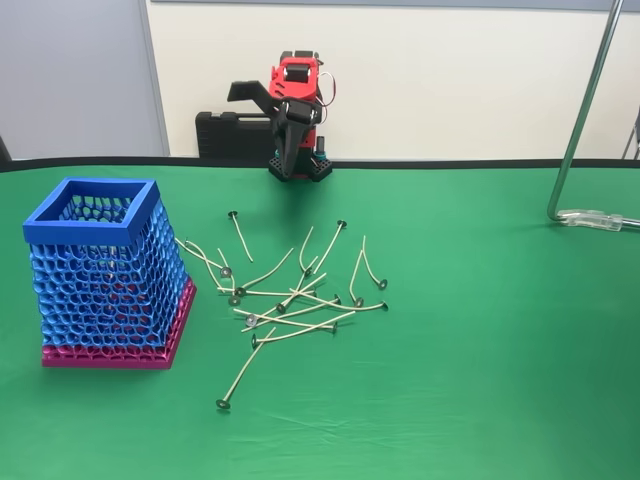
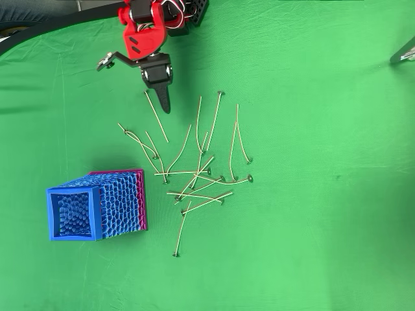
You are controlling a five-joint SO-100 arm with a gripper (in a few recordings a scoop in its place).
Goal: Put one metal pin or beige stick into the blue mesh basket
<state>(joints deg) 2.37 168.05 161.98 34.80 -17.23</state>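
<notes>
The red and black arm (image 2: 144, 39) is folded up at the far edge of the green table cloth (image 1: 500, 350). Its gripper (image 2: 163, 97) points down toward the cloth with its dark fingers closed together, grasping nothing. The beige sticks (image 1: 290, 300) with dark metal discs at 1 end lie scattered and crossing in the middle of the cloth, the nearest one just beside the fingertip in the overhead view. The blue mesh basket (image 1: 105, 275) stands upright on its magenta base, left of the sticks in the fixed view.
</notes>
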